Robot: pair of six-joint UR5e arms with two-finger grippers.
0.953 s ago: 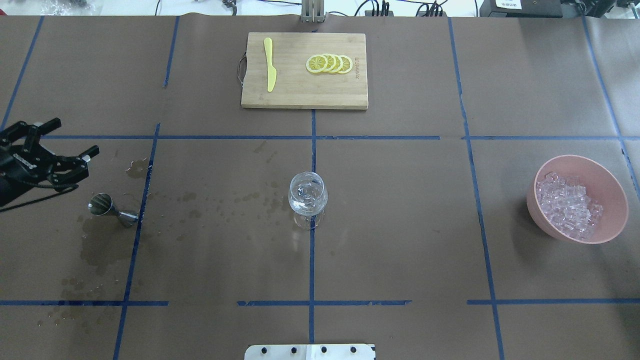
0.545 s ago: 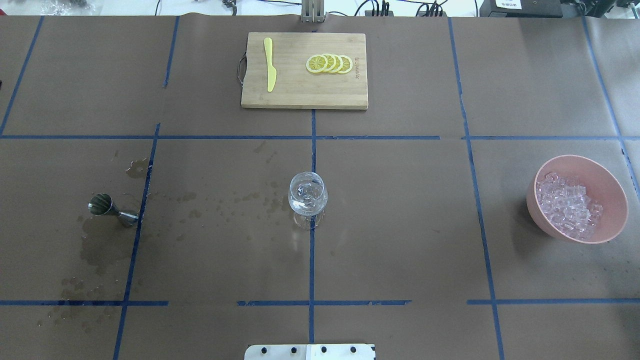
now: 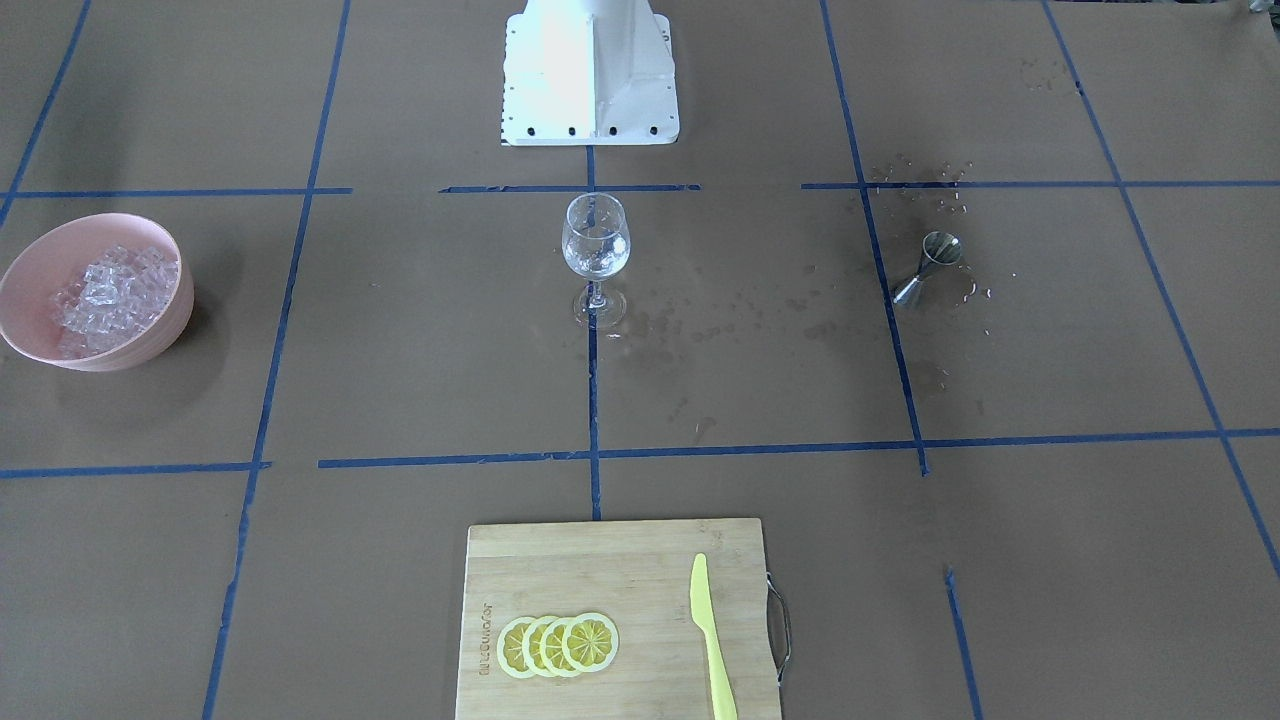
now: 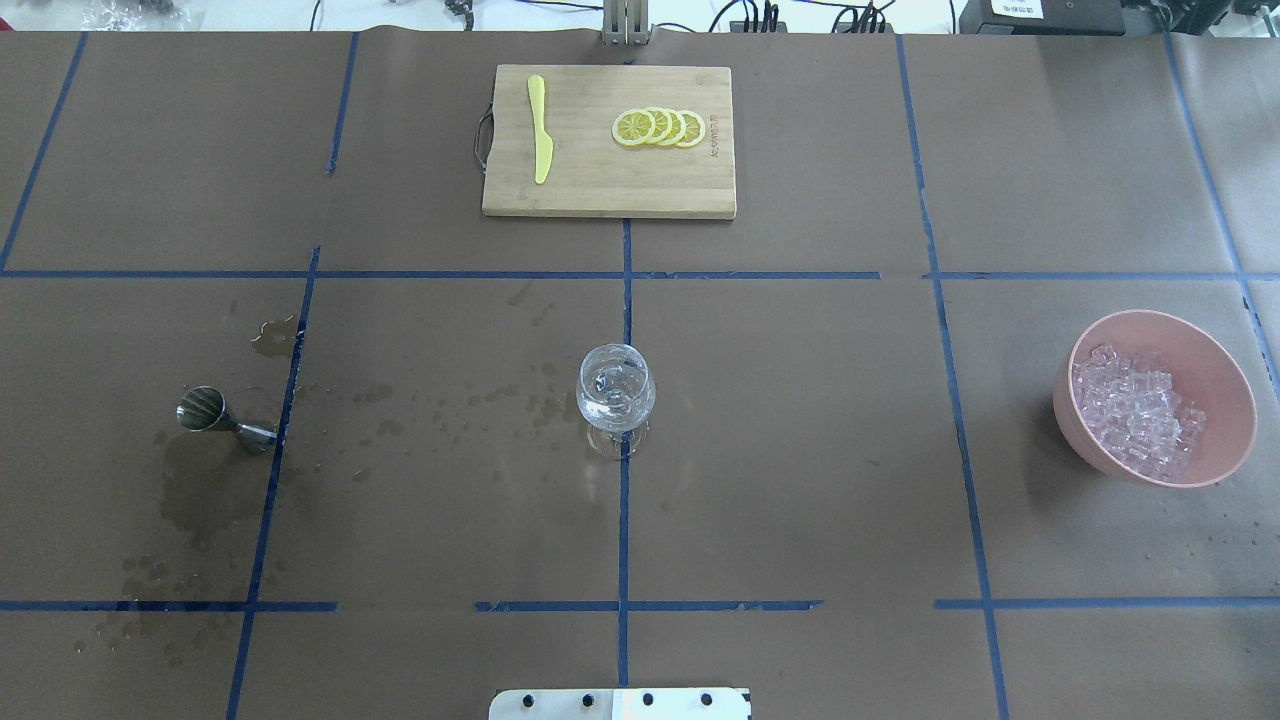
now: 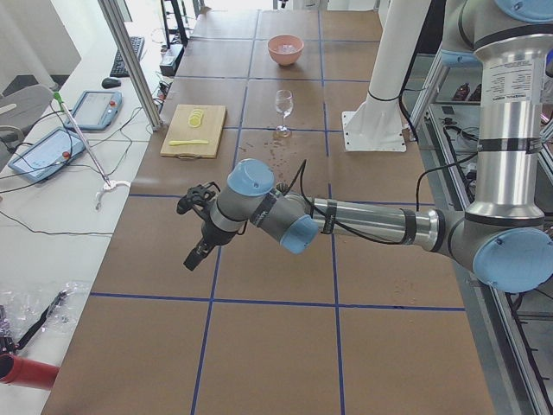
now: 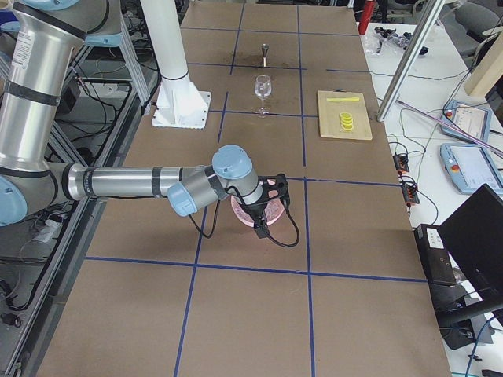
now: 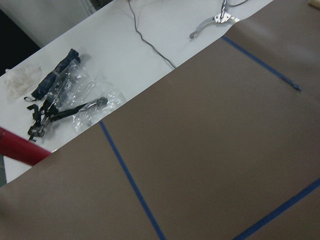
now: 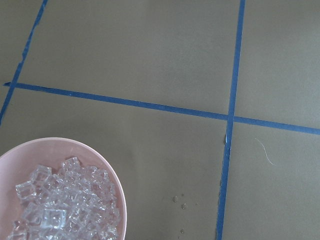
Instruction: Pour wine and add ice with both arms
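A wine glass (image 4: 616,390) (image 3: 595,240) with clear contents stands at the table's middle. No wine can be made out. The ice (image 4: 1135,415) (image 3: 105,290) (image 8: 65,205) is heaped in a pink bowl (image 4: 1160,316) at the right. My left gripper (image 5: 190,232) hangs above bare table far to the left of the glass. My right gripper (image 6: 271,206) hovers to the right of the pink bowl (image 6: 250,217). Both grippers appear only in the side views, and both are open.
A steel jigger (image 4: 215,415) lies on its side among wet stains at the left. At the far side, a wooden cutting board (image 4: 590,170) carries a yellow knife (image 4: 540,130) and lemon slices (image 4: 660,127). The white pedestal (image 3: 590,70) stands at the near edge.
The left gripper, seen open at the overhead view's left edge a second ago, has drawn out of that view to the left. Glass, jigger and bowl have not moved.
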